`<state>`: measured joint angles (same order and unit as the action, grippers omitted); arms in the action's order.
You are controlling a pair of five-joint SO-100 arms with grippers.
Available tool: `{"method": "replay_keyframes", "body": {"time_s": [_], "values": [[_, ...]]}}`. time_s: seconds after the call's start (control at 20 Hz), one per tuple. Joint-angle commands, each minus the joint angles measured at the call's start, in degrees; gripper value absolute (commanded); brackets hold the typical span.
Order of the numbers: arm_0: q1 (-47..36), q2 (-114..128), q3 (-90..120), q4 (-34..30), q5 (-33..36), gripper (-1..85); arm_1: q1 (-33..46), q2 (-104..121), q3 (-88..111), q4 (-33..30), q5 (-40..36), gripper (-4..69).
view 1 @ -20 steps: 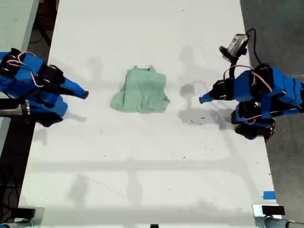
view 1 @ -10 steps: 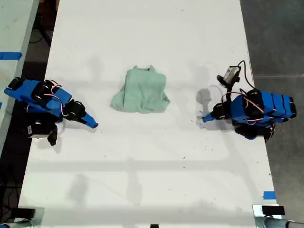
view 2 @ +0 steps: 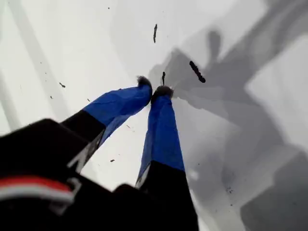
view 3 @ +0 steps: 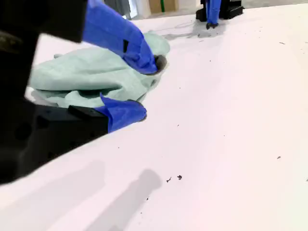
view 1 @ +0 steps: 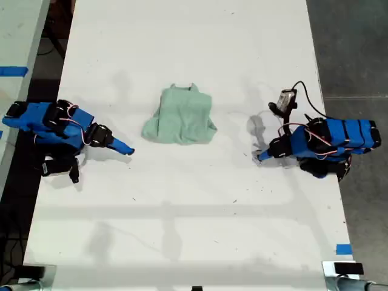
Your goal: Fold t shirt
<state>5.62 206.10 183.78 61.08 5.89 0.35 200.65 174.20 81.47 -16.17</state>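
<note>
Mid-table, folded t shirt [view 1: 180, 116], my first gripper [view 2: 153, 90] closed, my second gripper [view 3: 139, 91] wide.

The t shirt [view 1: 180, 116] looked like soft, matt cloth, pale mint green, wrinkled and bunched into loose folds; in the second wrist view its weave [view 3: 91, 77] read as slightly fuzzy. The surface [view 1: 182, 230] was a smooth white sheet with a faint sheen, speckled with small dark flecks and scuffs. My first end effector [view 2: 153, 91] had hard blue plastic fingers [view 2: 163, 134] with a smooth, slightly satin finish, tipped with dark, fuzzy-looking pads, and a matt black plastic body behind. My second end effector [view 3: 139, 89] showed the same smooth blue plastic fingers [view 3: 118, 36] on matt black housing, its tip dark and rubbery-looking.
</note>
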Motion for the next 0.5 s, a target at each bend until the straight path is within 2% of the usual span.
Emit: {"method": "replay_keyframes", "body": {"time_s": [0.0,0.45], "values": [[-0.18,0.53,0.26,-1.23,0.44,11.5,-0.09,0.26,2.29,-1.49,0.00,3.2],[0.09,0.53,0.26,-1.23,0.44,11.5,-0.09,0.26,2.29,-1.49,0.09,3.2]]}}
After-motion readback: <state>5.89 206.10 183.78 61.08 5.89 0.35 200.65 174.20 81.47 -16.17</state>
